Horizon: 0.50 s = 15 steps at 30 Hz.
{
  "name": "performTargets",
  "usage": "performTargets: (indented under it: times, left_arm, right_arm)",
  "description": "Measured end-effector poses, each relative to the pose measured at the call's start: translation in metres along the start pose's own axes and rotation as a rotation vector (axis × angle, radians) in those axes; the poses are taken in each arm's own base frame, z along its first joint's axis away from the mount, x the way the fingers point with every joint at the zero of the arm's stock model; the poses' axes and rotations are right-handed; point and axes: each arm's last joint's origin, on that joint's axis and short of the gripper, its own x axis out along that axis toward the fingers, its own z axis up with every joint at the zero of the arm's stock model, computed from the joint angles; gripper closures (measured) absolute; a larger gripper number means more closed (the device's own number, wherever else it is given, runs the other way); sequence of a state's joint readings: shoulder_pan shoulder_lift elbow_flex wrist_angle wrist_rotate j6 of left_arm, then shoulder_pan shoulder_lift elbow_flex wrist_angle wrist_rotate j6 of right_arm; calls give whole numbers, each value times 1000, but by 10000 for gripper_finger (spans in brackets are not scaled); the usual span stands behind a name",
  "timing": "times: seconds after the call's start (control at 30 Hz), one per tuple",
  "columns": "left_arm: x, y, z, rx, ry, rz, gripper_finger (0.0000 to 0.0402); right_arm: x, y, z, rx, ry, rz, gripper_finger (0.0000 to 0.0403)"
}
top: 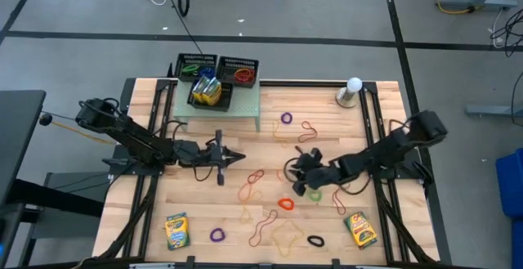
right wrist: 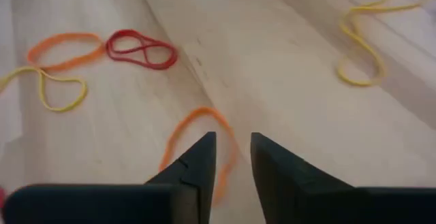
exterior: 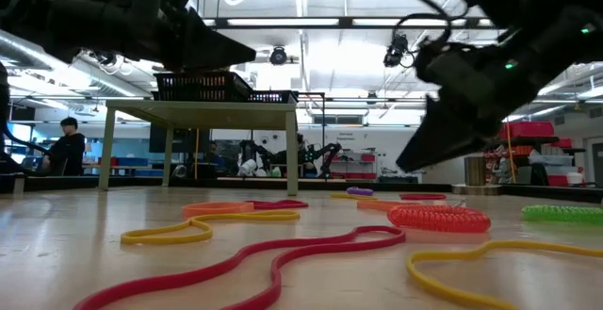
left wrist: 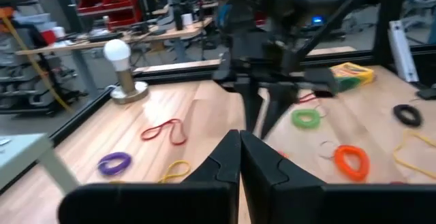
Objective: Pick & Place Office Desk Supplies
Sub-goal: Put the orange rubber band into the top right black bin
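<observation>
**Over the table centre: two grippers above scattered bands**

Above the wooden table (top: 384, 244), the right gripper (right wrist: 231, 157) hovers with its fingers slightly parted and empty, directly over an orange band (right wrist: 204, 132); a red band (right wrist: 142, 50) and a yellow band (right wrist: 373, 33) lie apart from it. Left gripper (top: 237, 157) is clenched on nothing, near mid-table. Crayon boxes lie at the near corners (top: 176, 230) (top: 360, 229); another sits in a mesh tray (top: 206, 91) on the green stand (top: 245, 105).

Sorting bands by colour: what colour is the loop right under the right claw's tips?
Orange. The loop lies just ahead of the right claw, clearest in the right wrist view.
</observation>
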State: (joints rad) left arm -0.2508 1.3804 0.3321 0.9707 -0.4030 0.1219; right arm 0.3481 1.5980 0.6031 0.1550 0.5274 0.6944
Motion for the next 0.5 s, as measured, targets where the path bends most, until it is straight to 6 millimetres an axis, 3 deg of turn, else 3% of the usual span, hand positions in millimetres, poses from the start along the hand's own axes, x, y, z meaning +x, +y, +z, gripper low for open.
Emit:
performTargets:
  times: [0.27,0.5]
  left_arm:
    - [-1,0,-2,-13,12,3,393]
    - [-1,0,-5,-91,39,6,392]
  right_arm:
    - [38,3,7,-1,166,-96,296]
    - [42,4,7,-10,186,-84,335]
